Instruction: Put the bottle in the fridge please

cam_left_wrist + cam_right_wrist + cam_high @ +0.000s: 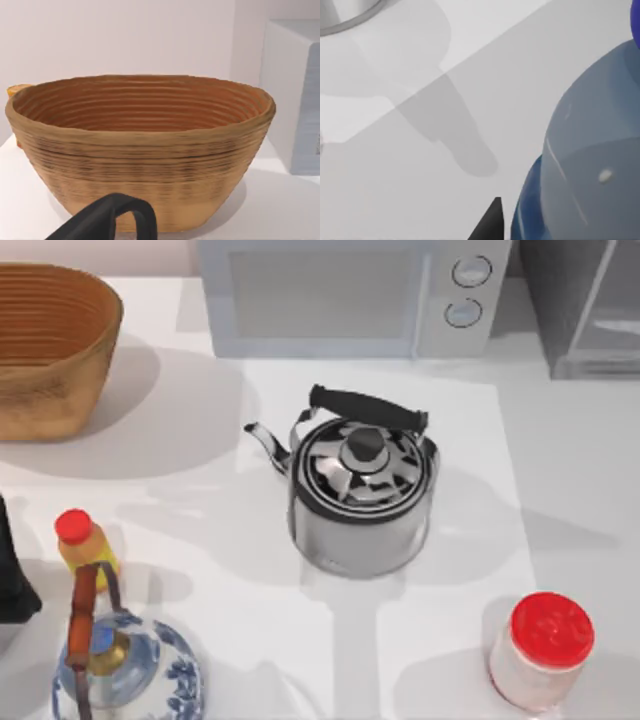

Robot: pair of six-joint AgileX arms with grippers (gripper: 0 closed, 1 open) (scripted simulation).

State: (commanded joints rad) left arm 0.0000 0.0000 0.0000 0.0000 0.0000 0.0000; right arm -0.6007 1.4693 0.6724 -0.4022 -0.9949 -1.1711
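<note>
In the right wrist view a rounded blue bottle (585,165) looms very close, its body bluish grey and deeper blue at the edges. A dark fingertip (491,222) of my right gripper sits right beside the bottle's lower side, above the white table. The other finger is hidden. The fridge (590,305), a dark grey box with a pale framed glassy door, stands at the table's back right corner. My left gripper (112,220) hangs parked at the table's left edge, facing the wicker basket (140,150).
A steel kettle (362,485) with a black handle stands mid-table. Behind it is the light grey microwave (350,290). A red-lidded white jar (542,650) is front right. A yellow bottle (85,545) and a blue-patterned teapot (130,670) stand front left.
</note>
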